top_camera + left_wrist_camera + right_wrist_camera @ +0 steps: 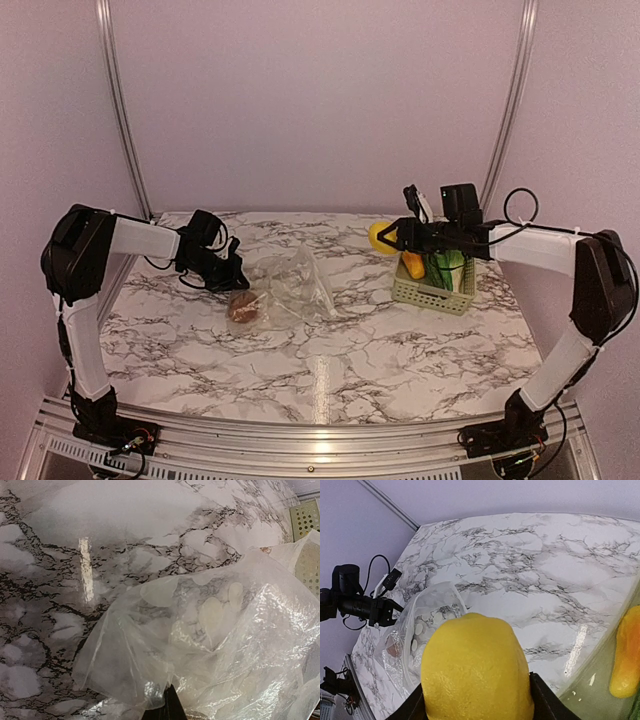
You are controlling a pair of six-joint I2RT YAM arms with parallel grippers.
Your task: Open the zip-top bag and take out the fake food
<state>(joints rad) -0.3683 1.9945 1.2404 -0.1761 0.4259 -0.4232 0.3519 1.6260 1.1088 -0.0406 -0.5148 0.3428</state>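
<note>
Removal step. Left claw [236, 272], pressed together, pinched clear plastic zip-top bag [292, 284]; right claw [388, 238] clasped yellow toy lemon [475, 670] beside pale green basket [430, 292], two o'clock. Next, likely: drop lemon, fetch bagged brown piece [245, 306].

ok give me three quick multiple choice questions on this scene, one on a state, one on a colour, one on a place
1. The left gripper is: a) wide open; b) shut on the zip-top bag; c) shut on nothing.
2. The piece inside the bag is: a) brown; b) blue; c) purple.
3. The yellow piece is: a) in the bag; b) in the left gripper; c) in the right gripper.
Answers: 1 b, the left wrist view shows the plastic pinched at the fingertip. 2 a, a brown lump shows through the plastic in the top view. 3 c, black fingers flank it in the right wrist view.
</note>
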